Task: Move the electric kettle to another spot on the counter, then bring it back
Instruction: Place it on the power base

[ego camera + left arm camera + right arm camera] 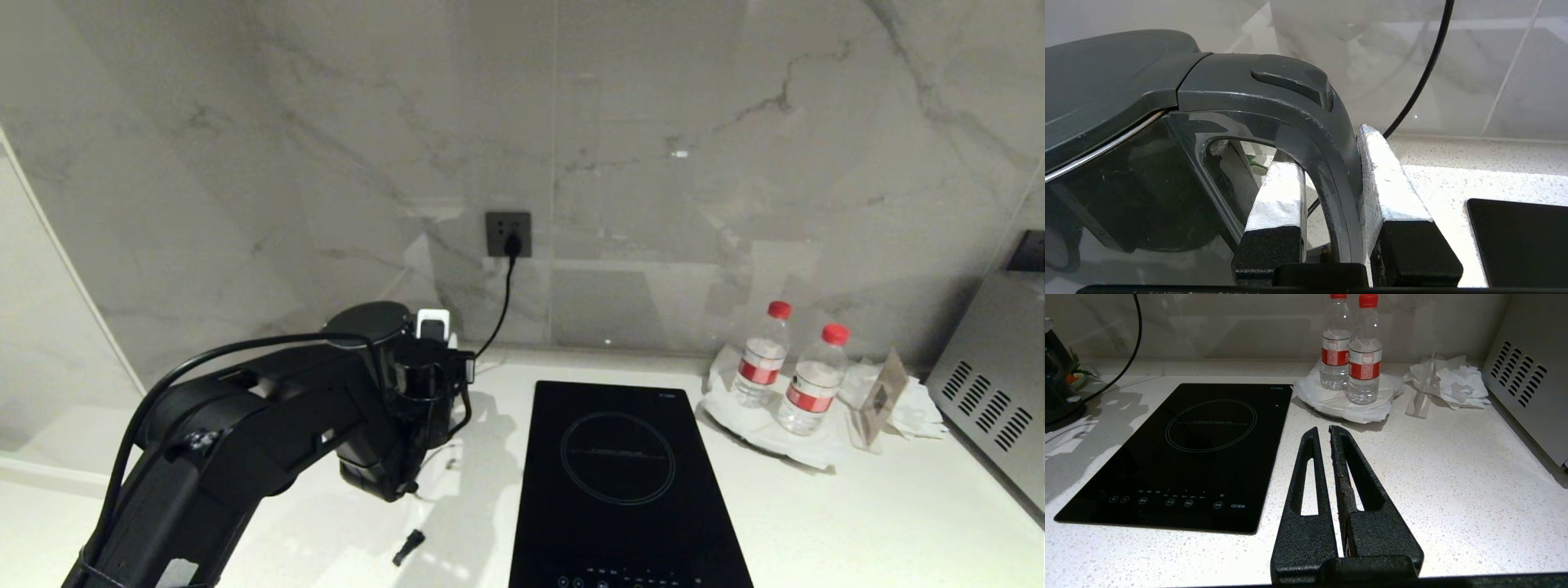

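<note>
**Left gripper clamped on the kettle handle, at the back left of the counter**

With my left gripper (1331,192) closed narrowly across the loop handle (1331,163), one taped finger (1280,196) sits inside the loop and the other (1388,183) presses on its outer face; both pads touch the dark plastic. My right gripper (1327,437), nearest the front, hangs idle over the white speckled stone counter (1453,477), its two black fingers almost together and holding nothing.

Just beyond the clamped handle stands the tall glossy black electric kettle (371,322), upright, its long axis vertical and its flat lid (1106,81) level on top. It stands at the back left of the counter, close to the marble wall, left of the black glass induction hob (620,474). The handle faces toward me and the hob side; the spout would then point away, but I cannot see it. My arm hides the lower body, so I cannot tell whether it rests on anything.

Step in hand, as I judge it: setting the kettle down and letting go of its handle. To do it well, I should keep the grip high on the loop, hold the body vertical, open the fingers before drawing back, and steer clear of the black power cord (500,302) hanging from the grey wall socket (509,234).

Farther right, well apart, two clear water bottles with red caps (788,367) stand on a white plate.
</note>
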Controlling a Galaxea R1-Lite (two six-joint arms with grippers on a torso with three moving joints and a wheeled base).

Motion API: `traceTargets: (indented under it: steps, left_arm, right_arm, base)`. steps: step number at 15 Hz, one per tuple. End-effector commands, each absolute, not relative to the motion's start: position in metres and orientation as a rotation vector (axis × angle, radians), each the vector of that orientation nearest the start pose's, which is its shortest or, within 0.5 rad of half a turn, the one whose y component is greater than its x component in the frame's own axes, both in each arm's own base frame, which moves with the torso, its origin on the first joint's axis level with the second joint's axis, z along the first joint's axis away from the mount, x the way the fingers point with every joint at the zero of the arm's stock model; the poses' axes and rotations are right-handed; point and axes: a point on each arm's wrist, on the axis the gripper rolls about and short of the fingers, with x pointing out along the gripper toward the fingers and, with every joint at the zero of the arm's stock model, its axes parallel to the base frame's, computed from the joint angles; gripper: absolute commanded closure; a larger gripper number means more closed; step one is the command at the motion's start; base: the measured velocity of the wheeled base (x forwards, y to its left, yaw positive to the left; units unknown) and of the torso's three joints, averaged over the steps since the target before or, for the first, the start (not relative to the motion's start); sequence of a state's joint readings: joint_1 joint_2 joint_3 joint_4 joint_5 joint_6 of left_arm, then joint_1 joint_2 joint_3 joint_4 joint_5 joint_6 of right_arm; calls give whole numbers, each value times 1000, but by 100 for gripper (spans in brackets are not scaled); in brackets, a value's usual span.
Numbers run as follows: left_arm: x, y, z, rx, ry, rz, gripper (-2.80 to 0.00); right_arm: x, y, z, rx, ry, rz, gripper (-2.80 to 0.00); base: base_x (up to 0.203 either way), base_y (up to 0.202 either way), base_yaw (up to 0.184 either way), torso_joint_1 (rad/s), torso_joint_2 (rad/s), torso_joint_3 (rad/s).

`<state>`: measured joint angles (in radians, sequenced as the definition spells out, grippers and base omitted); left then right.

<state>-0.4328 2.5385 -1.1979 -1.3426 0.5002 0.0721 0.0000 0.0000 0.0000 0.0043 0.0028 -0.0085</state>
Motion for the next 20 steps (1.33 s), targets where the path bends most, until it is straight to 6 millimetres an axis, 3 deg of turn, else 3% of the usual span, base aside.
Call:
traceTargets:
  steps: [1,4,5,11,16,20]
  left_arm:
    - [422,-181,17,70,-1,76,0]
    - [419,-183,16,75,6,77,0]
    - [418,-184,15,77,10,75,-280]
    - [414,-184,14,83,21,71,-280]
    - [393,-178,1,93,43,54,-280]
    - [388,-175,-4,95,45,54,-280]
  right_arm:
    - [-23,0,75,-9,5,3,0]
    - [-23,0,75,-9,5,3,0]
    - [-23,0,75,-9,5,3,0]
    - [-23,0,75,-9,5,3,0]
    - [-23,0,75,-9,5,3,0]
    - [-23,0,75,-9,5,3,0]
  base:
    - [0,0,0,0,0,0]
    - [0,0,0,0,0,0]
    - [0,0,0,0,0,0]
    - [0,0,0,0,0,0]
    - [0,0,0,0,0,0]
    - [0,0,0,0,0,0]
